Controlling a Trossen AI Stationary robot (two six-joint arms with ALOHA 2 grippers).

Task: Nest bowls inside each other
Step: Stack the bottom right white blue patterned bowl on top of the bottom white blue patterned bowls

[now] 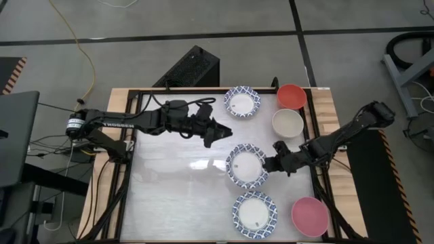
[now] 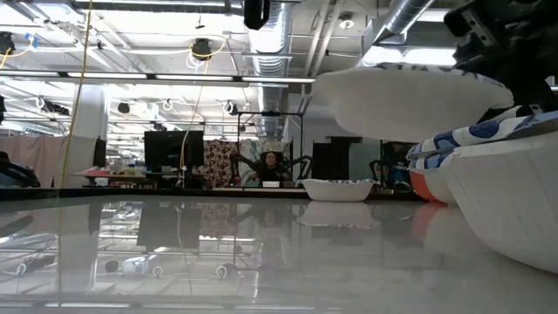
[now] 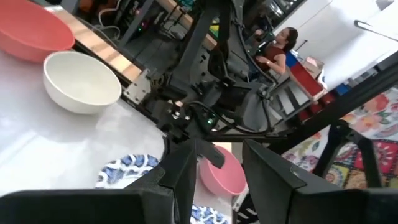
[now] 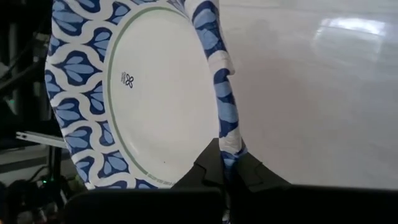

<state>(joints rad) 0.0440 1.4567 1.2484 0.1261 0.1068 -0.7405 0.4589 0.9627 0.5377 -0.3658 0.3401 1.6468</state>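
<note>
Left gripper [image 1: 224,131] hovers left of centre over the table [image 1: 176,196], fingers parted, nothing between them; its own wrist camera sees the cream bowl whole and parts of other bowls past the dark fingers [image 3: 186,177]. Far-centre blue-rimmed bowl [image 1: 242,102] sits upright, mouth up, empty. Middle blue-rimmed bowl [image 1: 246,166] is pinched at its right rim by the right gripper [image 1: 269,165], jaws pressed tight on the rim; the right wrist view shows its rim edge clamped and the bowl cut off at the frame. Whether it is lifted or tilted I can't tell from above. Near blue-rimmed bowl [image 1: 255,214] upright, empty. Right side: red bowl [image 1: 291,96] at the far edge, cream bowl [image 1: 287,123] just beside it on the near side, pink bowl [image 1: 310,216] at the near right, all mouth up, empty. No bowl nested in another as far as the top view shows. Low view is partly blocked by close bowls on the right.
</note>
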